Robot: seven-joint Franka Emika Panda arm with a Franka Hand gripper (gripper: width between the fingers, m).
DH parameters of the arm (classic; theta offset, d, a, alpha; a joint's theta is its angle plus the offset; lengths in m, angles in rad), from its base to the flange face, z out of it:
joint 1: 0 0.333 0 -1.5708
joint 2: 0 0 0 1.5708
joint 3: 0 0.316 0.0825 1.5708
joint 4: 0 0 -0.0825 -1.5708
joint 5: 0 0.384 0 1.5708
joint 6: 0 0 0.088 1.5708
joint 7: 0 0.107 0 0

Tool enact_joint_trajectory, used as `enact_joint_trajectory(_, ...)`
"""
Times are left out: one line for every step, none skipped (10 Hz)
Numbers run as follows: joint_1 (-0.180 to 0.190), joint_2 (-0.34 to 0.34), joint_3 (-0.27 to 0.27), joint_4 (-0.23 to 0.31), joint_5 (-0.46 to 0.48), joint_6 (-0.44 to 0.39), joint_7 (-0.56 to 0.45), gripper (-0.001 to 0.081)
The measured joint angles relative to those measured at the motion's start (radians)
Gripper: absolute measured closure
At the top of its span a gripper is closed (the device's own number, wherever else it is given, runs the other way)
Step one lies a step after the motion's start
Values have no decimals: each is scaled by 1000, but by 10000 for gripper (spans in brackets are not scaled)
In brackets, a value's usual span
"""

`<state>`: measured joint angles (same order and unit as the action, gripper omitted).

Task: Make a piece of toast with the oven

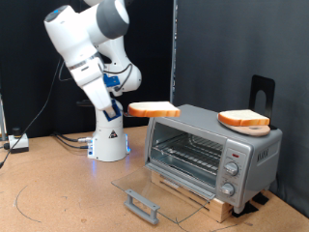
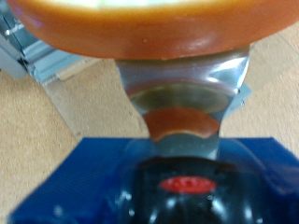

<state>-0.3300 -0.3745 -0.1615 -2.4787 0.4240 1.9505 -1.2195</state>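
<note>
My gripper [image 1: 127, 104] is shut on a spatula that carries a slice of toast [image 1: 154, 110], pale with an orange-brown crust, and holds it level in the air just above the oven's top corner on the exterior view's left. In the wrist view the toast's crust [image 2: 149, 28] fills the top of the frame close to the camera. The silver-grey oven [image 1: 208, 155] stands on a wooden base; its glass door [image 1: 159, 193] lies open flat and the wire rack [image 1: 193, 152] shows inside. A second alike slice [image 1: 243, 119] lies on the oven's top at the exterior view's right.
Two round knobs [image 1: 232, 174] sit on the oven's panel at the exterior view's right. A black stand [image 1: 261, 93] rises behind the oven. The arm's white base [image 1: 108, 143] stands on the brown table at the exterior view's left, with cables [image 1: 68, 138] beside it.
</note>
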Motion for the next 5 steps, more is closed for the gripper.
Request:
enact_joint_trajectory(-14,14,-21,15,-8,-13,-9,411)
enact_joint_trajectory(-20,38,-34,41,-9,-37,-15,411)
enact_joint_trajectory(-19,38,-32,37,-9,-34,-15,411)
enact_joint_trajectory(-16,39,-30,26,-9,-24,-31,411)
enact_joint_trajectory(-12,43,-23,2,-9,11,-38,411)
